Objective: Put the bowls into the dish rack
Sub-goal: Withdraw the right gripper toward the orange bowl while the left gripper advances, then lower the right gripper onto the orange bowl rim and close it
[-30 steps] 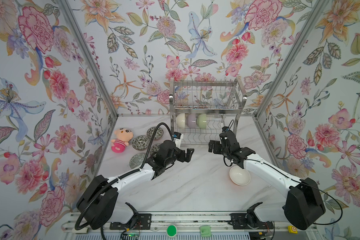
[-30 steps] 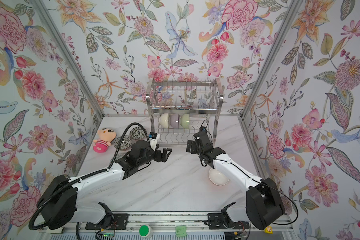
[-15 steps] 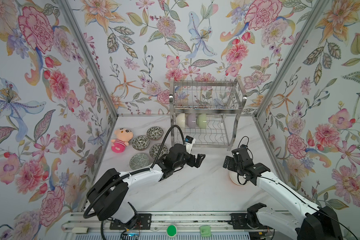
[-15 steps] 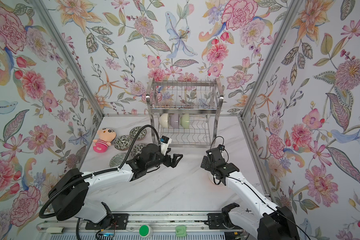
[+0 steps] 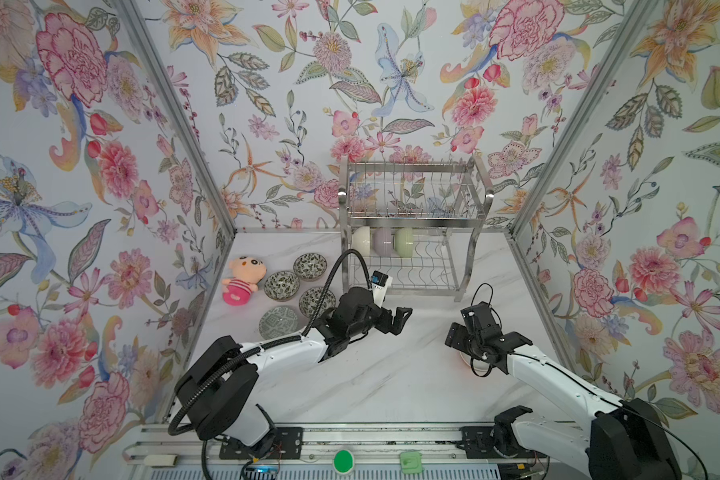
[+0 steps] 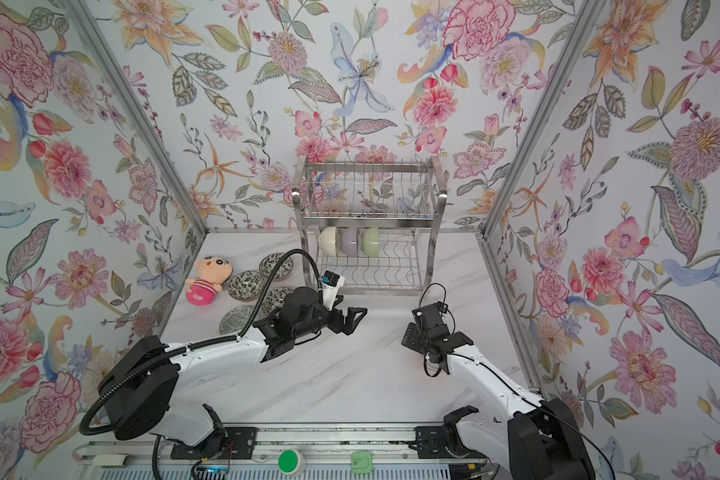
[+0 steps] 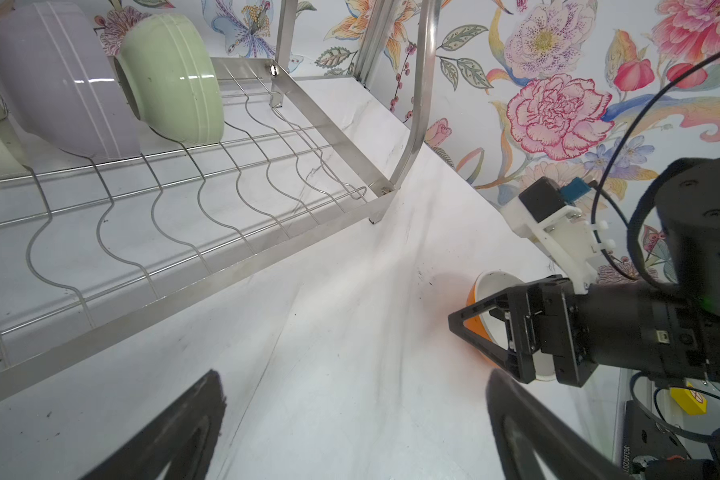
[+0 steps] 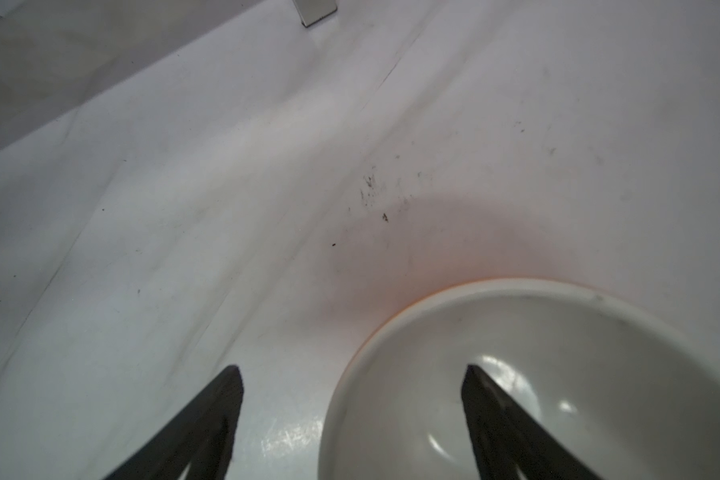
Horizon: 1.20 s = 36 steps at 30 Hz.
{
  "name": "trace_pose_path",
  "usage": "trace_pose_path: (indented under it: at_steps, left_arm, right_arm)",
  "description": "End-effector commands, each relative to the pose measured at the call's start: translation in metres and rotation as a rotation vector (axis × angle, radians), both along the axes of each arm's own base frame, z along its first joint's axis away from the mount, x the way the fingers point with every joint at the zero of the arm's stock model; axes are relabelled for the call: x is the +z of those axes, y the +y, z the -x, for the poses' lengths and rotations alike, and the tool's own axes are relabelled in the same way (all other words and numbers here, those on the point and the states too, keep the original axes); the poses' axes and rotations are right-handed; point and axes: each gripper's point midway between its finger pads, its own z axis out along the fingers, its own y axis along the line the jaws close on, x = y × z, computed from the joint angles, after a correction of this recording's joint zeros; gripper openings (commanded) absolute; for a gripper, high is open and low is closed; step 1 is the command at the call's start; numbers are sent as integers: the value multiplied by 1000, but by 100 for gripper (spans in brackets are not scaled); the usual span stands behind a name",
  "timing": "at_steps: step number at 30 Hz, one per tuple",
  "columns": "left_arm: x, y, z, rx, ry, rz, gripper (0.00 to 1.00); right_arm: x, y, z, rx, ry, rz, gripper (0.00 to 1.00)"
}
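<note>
One right gripper (image 8: 352, 370) finger inside the orange bowl (image 8: 557, 332) rim — one outside.

Pink-and-cream plush doll w/ striped body (image 5: 242, 281) lies on white marble-look tabletop (image 5: 391, 374), back-left, near the left wall. Floral wallpaper panels (image 5: 391, 83) on 3 sides, grey metal corner posts (image 5: 179, 120) btwn them. Front edge: aluminium rail (image 5: 370, 434) w/ round green button (image 5: 343, 460) & pale green square pad (image 5: 410, 460) just beside it.
</note>
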Motion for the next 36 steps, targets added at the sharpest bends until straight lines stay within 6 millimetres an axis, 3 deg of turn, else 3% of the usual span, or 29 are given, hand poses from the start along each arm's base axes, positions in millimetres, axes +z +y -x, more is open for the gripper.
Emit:
trace_pose_path:
  at_steps: [1, 12, 22, 36]
  left_arm:
    - [7, -6, -3, -8, -23, -7, 99]
    - [0, -6, -8, 8, -14, -41, 100]
    - [0, 0, -16, 33, -13, -51, 99]
    - [-6, 48, -32, 125, 30, -16, 99]
  right_arm:
    - [-3, 5, -7, 1, -14, -24, 77]
    - [-11, 15, -11, 62, -33, -49, 49]
    - [5, 42, -18, 178, -88, -69, 32]
    - [13, 100, -29, 375, -100, 39, 20]
